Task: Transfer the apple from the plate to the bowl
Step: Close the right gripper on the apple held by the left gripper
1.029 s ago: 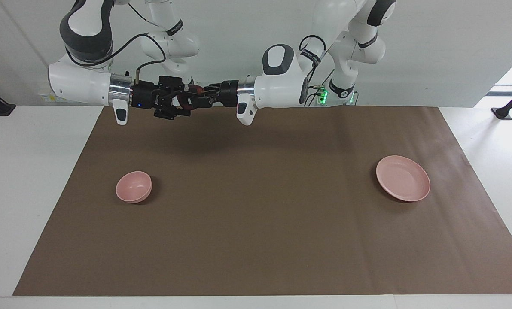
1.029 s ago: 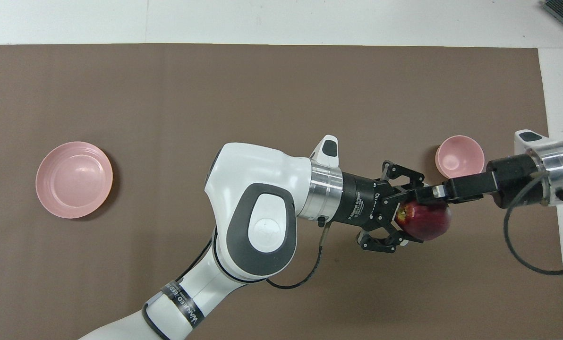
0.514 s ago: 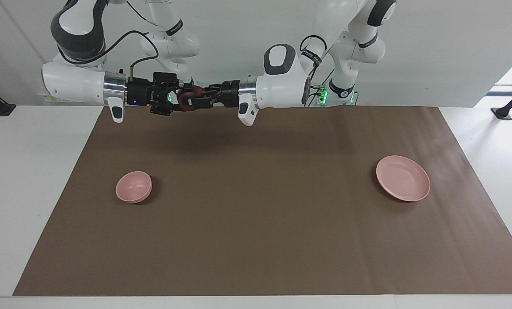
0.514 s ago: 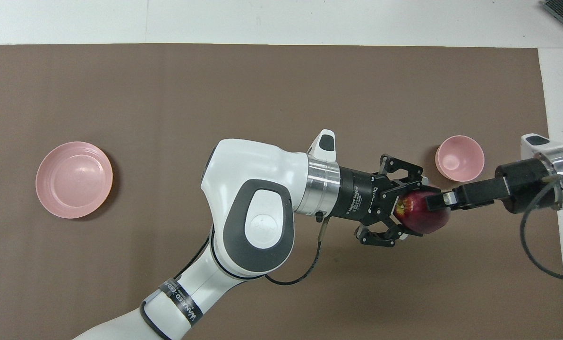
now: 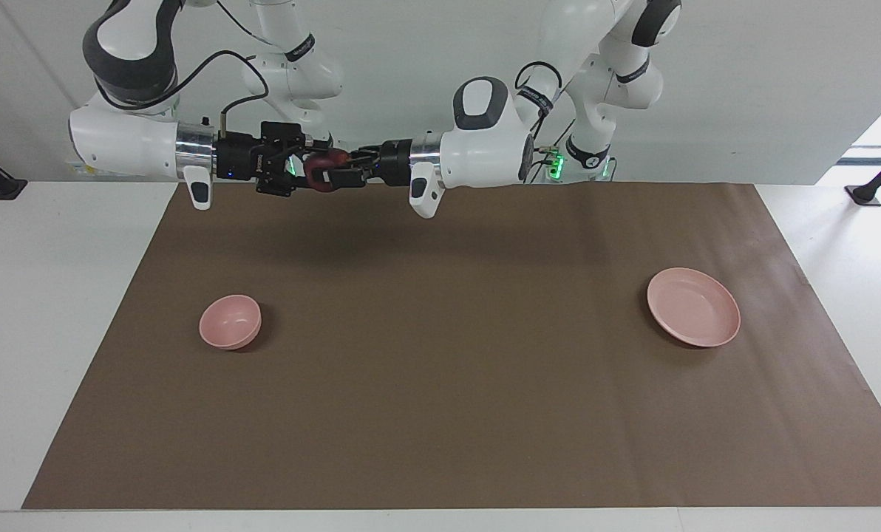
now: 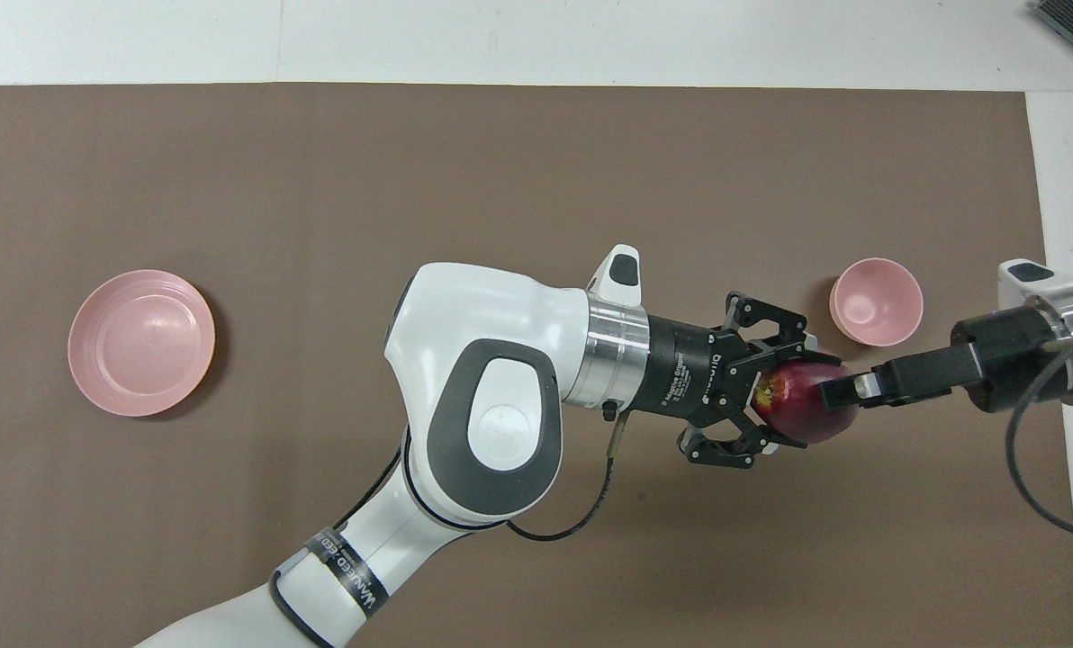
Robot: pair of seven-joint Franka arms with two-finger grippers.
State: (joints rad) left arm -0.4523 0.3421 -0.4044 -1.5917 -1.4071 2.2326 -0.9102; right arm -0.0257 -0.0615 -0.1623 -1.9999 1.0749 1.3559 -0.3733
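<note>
The maroon apple (image 6: 802, 414) is up in the air, gripped by my left gripper (image 6: 788, 398), whose fingers are shut on it from both sides. In the facing view the apple (image 5: 324, 168) hangs between the two grippers over the brown mat's edge nearest the robots. My right gripper (image 6: 838, 391) meets it end on, its fingers open with their tips at the apple. In the facing view my left gripper (image 5: 341, 171) and right gripper (image 5: 309, 168) point at each other. The pink bowl (image 5: 230, 321) stands empty toward the right arm's end. The pink plate (image 5: 693, 307) lies empty toward the left arm's end.
A brown mat (image 5: 440, 384) covers most of the white table. The bowl (image 6: 876, 301) and the plate (image 6: 140, 342) are the only things on it. Both arms stretch level above the mat's edge nearest the robots.
My right gripper has drawn back toward its own end, so less of it overlaps the apple. The apple and my left gripper have hardly moved.
</note>
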